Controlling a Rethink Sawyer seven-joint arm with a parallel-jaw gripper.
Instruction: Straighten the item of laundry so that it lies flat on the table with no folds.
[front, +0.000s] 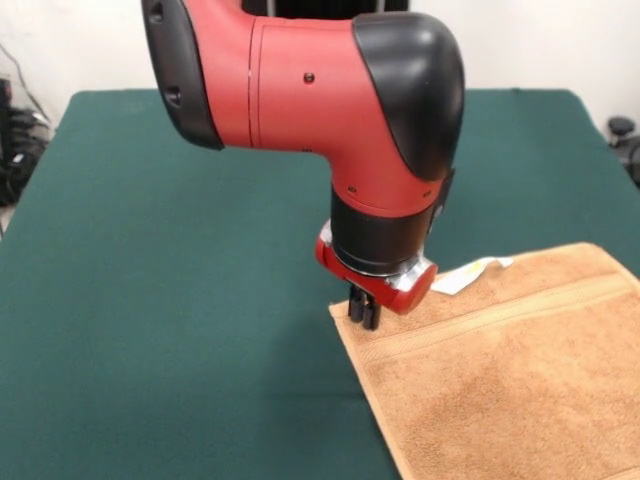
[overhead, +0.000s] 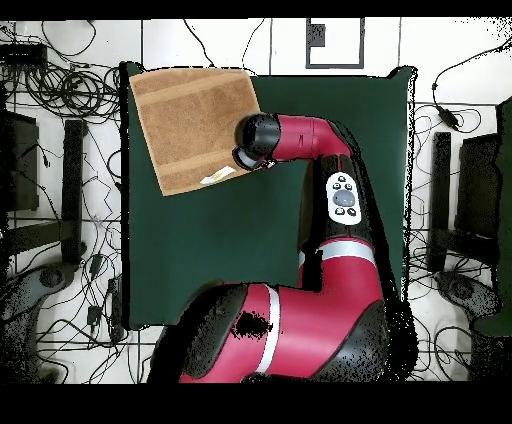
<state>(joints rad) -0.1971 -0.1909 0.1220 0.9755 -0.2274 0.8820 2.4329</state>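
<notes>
The item of laundry (front: 500, 380), a tan-orange towel, lies spread out at the front right of the dark green table (front: 150, 300), running off the picture's right and bottom edges. A woven band crosses it near the far hem and a small white label (front: 470, 272) sticks out from that hem. My gripper (front: 362, 312) points straight down at the towel's far left corner, shut, its tips at the cloth's edge; whether cloth is pinched I cannot tell. In the overhead view the towel (overhead: 195, 125) fills the table's (overhead: 200, 250) top left corner, and the arm's wrist hides the gripper.
The red and black arm (overhead: 320, 140) reaches across the table above the towel's far left corner. Cables and dark equipment (overhead: 70, 180) lie on the floor around the table. The towel's corner reaches the table's edge in the overhead view.
</notes>
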